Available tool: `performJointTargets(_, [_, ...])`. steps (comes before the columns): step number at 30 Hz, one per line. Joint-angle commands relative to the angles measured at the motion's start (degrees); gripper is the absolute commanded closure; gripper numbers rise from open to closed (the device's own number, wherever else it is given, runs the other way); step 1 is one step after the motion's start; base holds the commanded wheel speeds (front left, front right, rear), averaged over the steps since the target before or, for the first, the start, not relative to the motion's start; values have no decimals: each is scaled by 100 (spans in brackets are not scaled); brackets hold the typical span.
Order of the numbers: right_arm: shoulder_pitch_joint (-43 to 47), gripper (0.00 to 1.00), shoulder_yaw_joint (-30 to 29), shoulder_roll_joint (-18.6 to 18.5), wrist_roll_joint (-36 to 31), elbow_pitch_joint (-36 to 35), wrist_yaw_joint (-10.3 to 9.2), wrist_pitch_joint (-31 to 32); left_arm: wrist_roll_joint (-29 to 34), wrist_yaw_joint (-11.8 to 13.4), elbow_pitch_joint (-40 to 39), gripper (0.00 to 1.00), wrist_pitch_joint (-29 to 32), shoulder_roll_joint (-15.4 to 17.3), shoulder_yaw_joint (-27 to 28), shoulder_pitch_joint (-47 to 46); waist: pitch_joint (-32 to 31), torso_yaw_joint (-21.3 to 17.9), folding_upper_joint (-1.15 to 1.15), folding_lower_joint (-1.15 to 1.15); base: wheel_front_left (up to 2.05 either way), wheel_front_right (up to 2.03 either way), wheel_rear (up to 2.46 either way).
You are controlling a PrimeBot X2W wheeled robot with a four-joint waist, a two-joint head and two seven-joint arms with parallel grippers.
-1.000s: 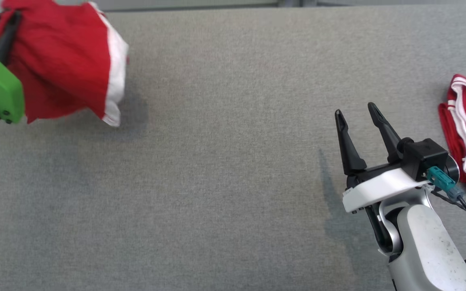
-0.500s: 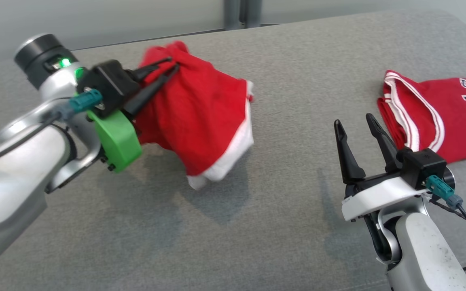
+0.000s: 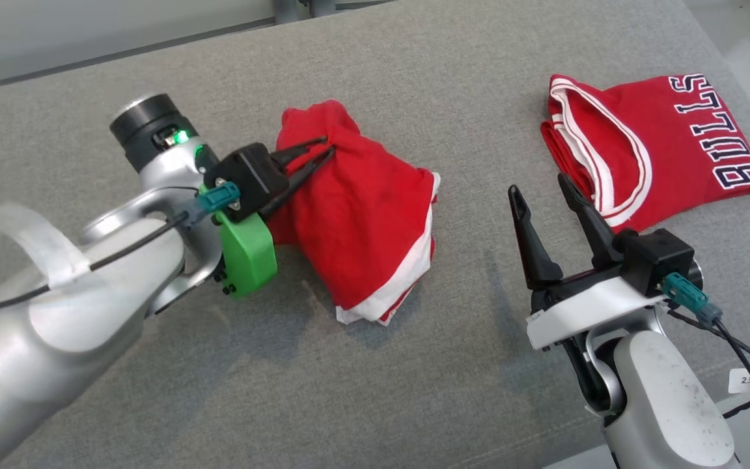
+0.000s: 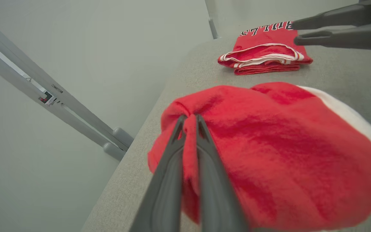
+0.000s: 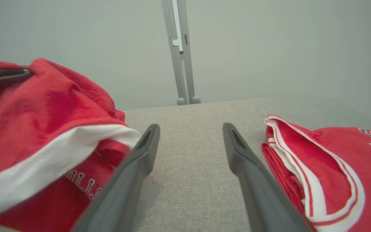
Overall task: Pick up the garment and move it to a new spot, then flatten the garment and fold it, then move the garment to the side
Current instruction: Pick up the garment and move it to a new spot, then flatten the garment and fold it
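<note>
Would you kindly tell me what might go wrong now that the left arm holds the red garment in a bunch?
1. The left tool pinches just a small fold of the red garment; the hanging bulk might pull it free.
2. The open right tool stands close beside the drooping white hem, which could snag on it.
3. The folded jersey lies nearby on the right; a careless set-down might overlap or disturb it.

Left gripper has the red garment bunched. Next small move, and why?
Probably lower the left gripper and lay the garment on the gray surface: it hangs bunched from shut jaws, its white hem near the surface, well apart from the folded jersey, and the right gripper is open, free to help flatten.
</note>
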Motion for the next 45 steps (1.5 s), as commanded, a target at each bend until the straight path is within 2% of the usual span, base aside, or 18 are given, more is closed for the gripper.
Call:
performJointTargets(1, [-68,0,13,-5,32,39,-3,-56,69,9,211,100,-71,-64,5,94,150,-145,0,0,0,0,0])
performJointTargets(5, [-85,0,30,-5,58,140,-3,-111,-85,11,1312,100,-460,-521,78,132,166,-142,0,0,0,0,0])
performJointTargets(7, [-86,0,25,-6,66,184,-3,-138,-167,39,1816,50,-616,-797,160,205,151,-123,0,0,0,0,0])
performJointTargets(8, [-83,0,17,-5,64,203,-3,-147,-170,77,2034,0,-673,-926,204,215,138,-106,0,0,0,0,0])
performJointTargets(13, [-39,0,-85,-6,-10,261,-3,-160,-159,473,2667,0,-824,-1464,616,229,21,66,0,0,0,0,0])
performJointTargets(15, [4,0,-141,-7,-37,272,-3,-149,-103,685,2643,0,-832,-1628,877,271,-48,173,0,0,0,0,0])
performJointTargets(20, [138,0,-286,-8,-92,273,-3,-108,-49,926,2411,0,-820,-1866,1336,672,-252,439,0,0,0,0,0])
performJointTargets(25, [317,0,-485,-9,-171,169,-3,-24,-24,1063,1979,0,-821,-1903,1771,1480,-508,763,0,0,0,0,0])
performJointTargets(30, [508,0,-678,-8,-227,42,-3,69,87,1335,1258,0,-821,-1831,2306,2451,-672,1039,0,0,0,0,0])
performJointTargets(38, [637,0,-724,-9,-206,-100,-3,199,31,1237,897,0,-822,-2017,2259,3589,-788,1184,0,0,0,0,0])
performJointTargets(45, [629,0,-789,-8,-216,-187,-3,220,-116,963,1066,0,-697,-2326,1968,3800,-761,1028,0,0,0,0,0])
